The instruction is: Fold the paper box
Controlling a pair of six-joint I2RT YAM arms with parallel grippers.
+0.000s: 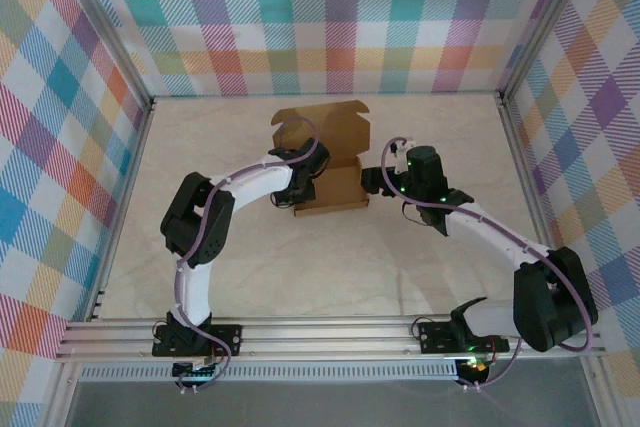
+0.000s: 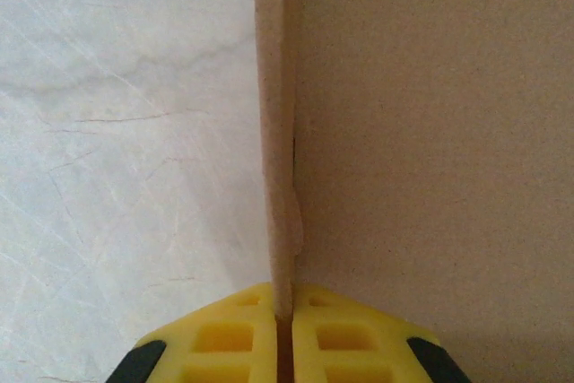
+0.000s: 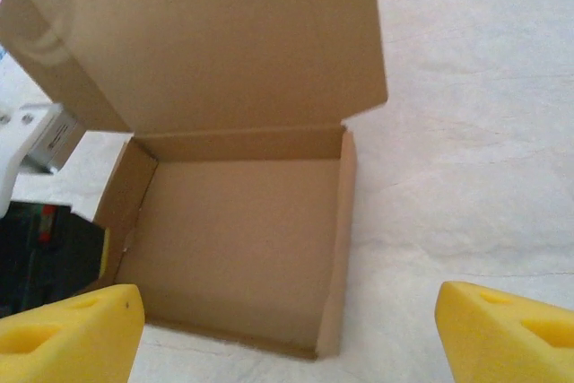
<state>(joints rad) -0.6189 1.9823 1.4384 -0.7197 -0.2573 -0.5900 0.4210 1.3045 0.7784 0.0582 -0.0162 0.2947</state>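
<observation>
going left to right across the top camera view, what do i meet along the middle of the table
left arm's elbow → left hand, shut on the box's left wall → paper box → right hand, open at the box's right side → right arm's elbow

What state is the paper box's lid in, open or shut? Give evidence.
Open: the paper box shows its bare floor, and its lid stands raised behind it.

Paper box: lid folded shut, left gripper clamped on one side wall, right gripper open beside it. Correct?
No: the lid stands open, as the right wrist view shows. The left gripper is clamped on one side wall, the right gripper open beside the paper box.
</observation>
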